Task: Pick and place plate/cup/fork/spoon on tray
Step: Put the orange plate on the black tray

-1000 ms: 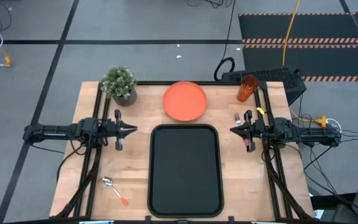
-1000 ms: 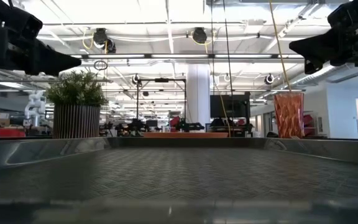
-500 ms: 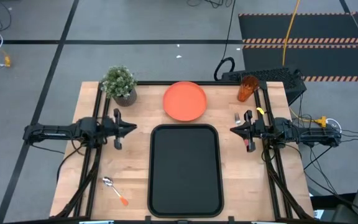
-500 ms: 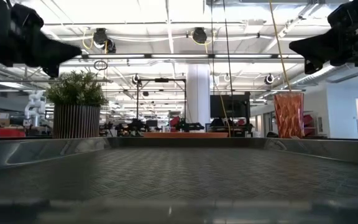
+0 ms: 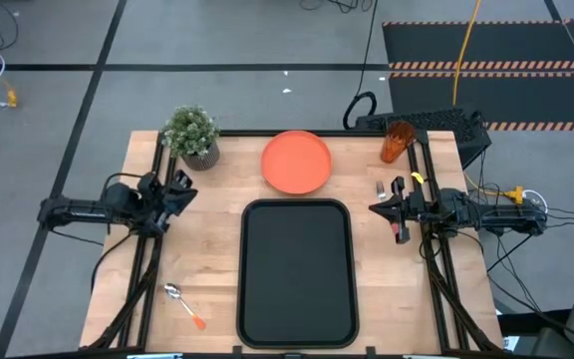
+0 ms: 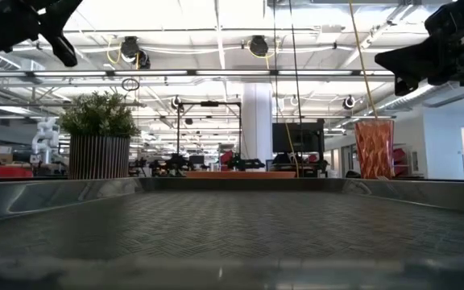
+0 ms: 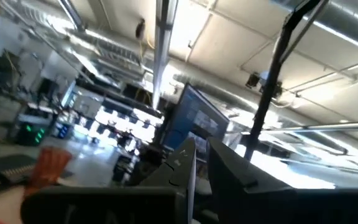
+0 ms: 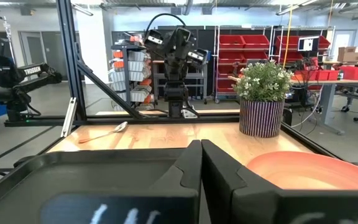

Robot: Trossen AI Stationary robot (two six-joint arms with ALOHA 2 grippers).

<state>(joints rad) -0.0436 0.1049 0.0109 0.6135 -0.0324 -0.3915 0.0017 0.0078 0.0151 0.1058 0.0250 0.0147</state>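
Your wooden table (image 5: 217, 249) carries the black tray (image 5: 298, 269) at its centre, nothing on it. You see the orange plate (image 5: 296, 162) just behind the tray, the cup (image 5: 398, 142) at the far right corner, the spoon (image 5: 183, 303) near the front left, and the fork (image 5: 381, 189) under your right gripper (image 5: 374, 207), whose fingers are pressed together. Your left gripper (image 5: 180, 187) is raised beside the potted plant (image 5: 191, 135), tilted upward; its fingers stand nearly together, holding nothing.
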